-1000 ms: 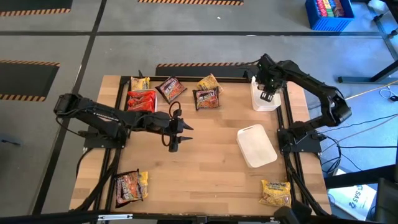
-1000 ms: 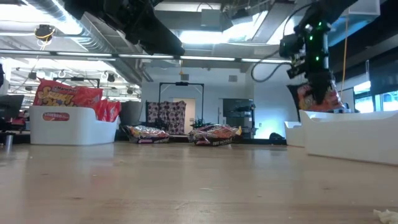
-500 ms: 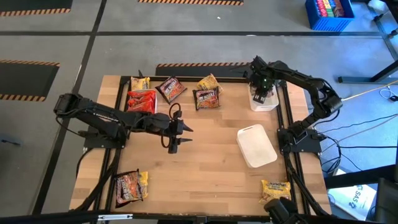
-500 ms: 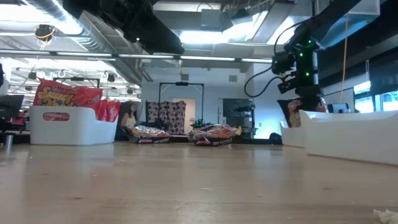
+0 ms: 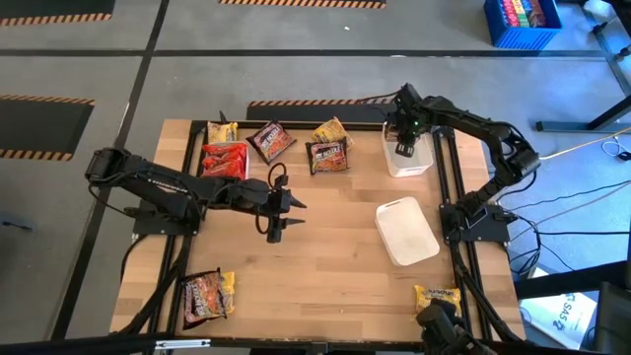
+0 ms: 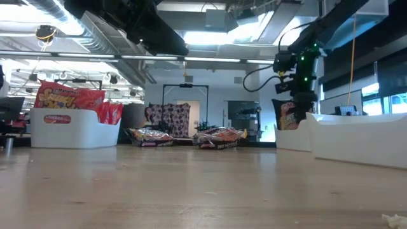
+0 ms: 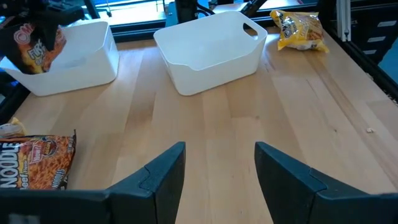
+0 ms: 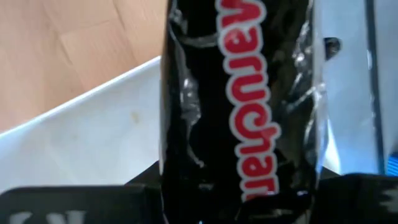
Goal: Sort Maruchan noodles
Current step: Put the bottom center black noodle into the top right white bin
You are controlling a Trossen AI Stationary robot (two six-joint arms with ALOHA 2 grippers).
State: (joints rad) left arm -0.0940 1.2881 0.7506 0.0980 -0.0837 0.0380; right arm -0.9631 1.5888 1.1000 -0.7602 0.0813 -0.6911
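Observation:
My right gripper (image 5: 404, 148) hangs over the white tray (image 5: 422, 166) at the table's far right, shut on a dark Maruchan packet (image 6: 288, 116). That packet fills the right wrist view (image 8: 242, 93). More noodle packets lie flat along the far edge: yellow (image 5: 222, 131), dark (image 5: 271, 141), yellow (image 5: 332, 130) and dark (image 5: 328, 156). Others lie at the near left (image 5: 207, 294) and near right (image 5: 437, 304). My left gripper (image 7: 217, 180) waits open above the table's middle, holding nothing. My right gripper pinches the dark packet's upper end (image 8: 242, 180) between its two fingers, coming from above and pointing steeply down. The packet hangs upright below the fingers, its lower end (image 6: 286, 127) level with the tray's wall. I cannot tell whether it touches the tray.
A second white tray (image 5: 406, 230) sits nearer on the right side. In the low view another white bin (image 6: 70, 130) with packets stands far off on that picture's left. Bare wood lies between the two arms.
My right gripper has moved down and toward the table's left with the dark packet, tipping to point more steeply down. The packet now hangs lower, at the tray. The far-right tray has shifted a little toward the table's left.

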